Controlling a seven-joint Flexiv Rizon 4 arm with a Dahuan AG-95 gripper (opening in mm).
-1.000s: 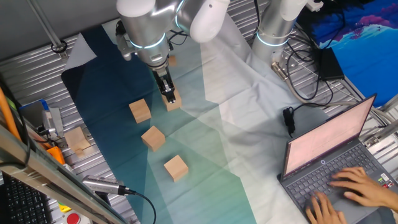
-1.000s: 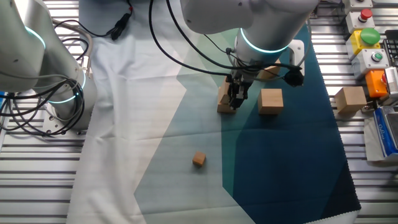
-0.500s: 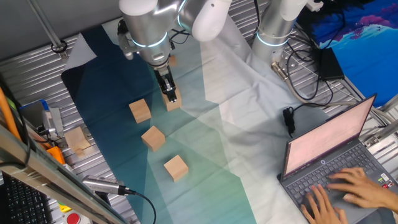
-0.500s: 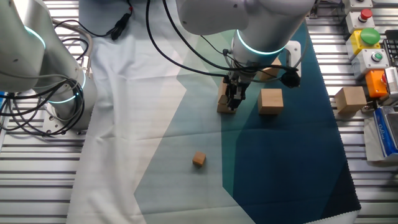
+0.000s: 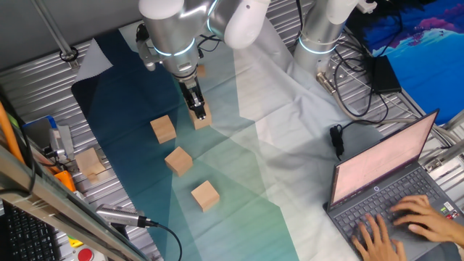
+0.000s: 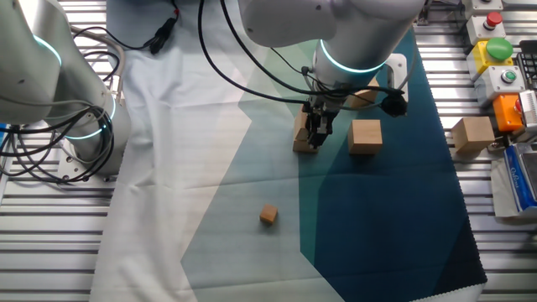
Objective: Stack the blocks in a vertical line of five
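A Flexiv Rizon arm reaches down to the cloth-covered worktop, its pincer closed around one wooden block on top of another (three more blocks lie separately nearby, unstacked); a much smaller cube sits well apart.

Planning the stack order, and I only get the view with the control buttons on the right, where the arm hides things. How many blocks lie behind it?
Observer: Two. You can partly see the half-hidden block. The hidden block lies further on, toward the laptop.
Operator: Touching?
Observer: No, apart, both flat on the cloth.
Operator: Anything stacked under the hand?
Observer: Yes, the hand is down on a block on top of another.
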